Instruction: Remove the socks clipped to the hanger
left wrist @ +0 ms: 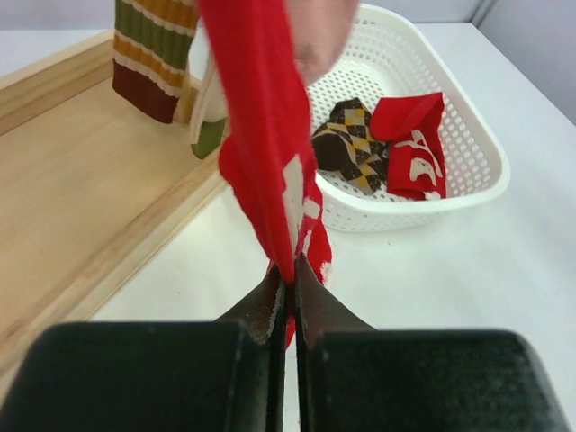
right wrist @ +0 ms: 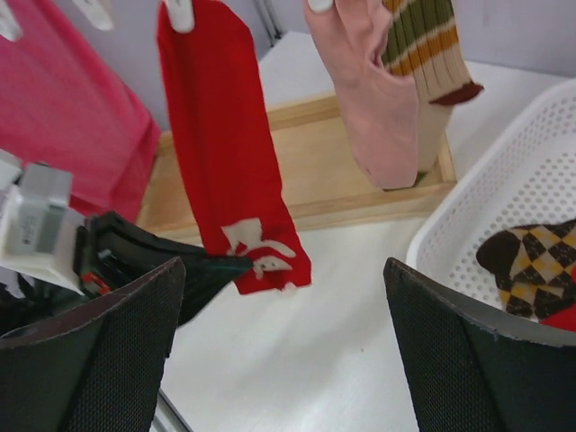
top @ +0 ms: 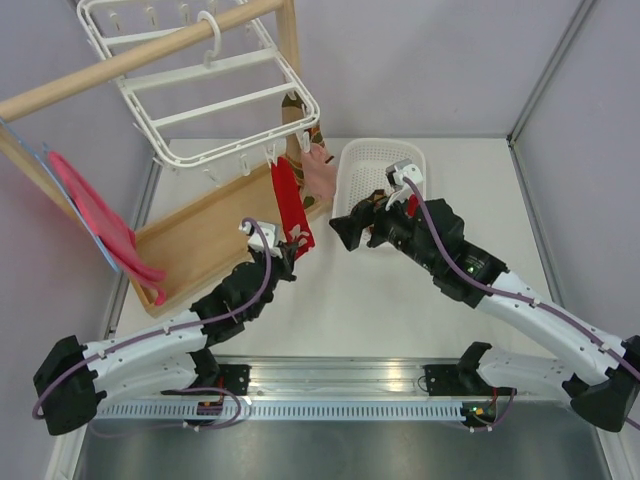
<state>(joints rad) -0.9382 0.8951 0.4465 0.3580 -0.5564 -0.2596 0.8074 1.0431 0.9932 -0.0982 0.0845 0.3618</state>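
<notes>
No readable text, label, number; white print (right wrist: 256,255) on red sock (right wrist: 223,153) indecipherable.

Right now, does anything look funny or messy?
Nothing looks spilled or broken. The only odd bit is the red sock: it is clipped at the top while the left gripper pinches its bottom end.

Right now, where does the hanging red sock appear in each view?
Top external: red sock, centre, between the two arms.
Left wrist: upper centre, running down into the left fingers.
Right wrist: upper left, clipped at its top.
Shared landmark: the white basket, right of the sock everywhere.
</notes>
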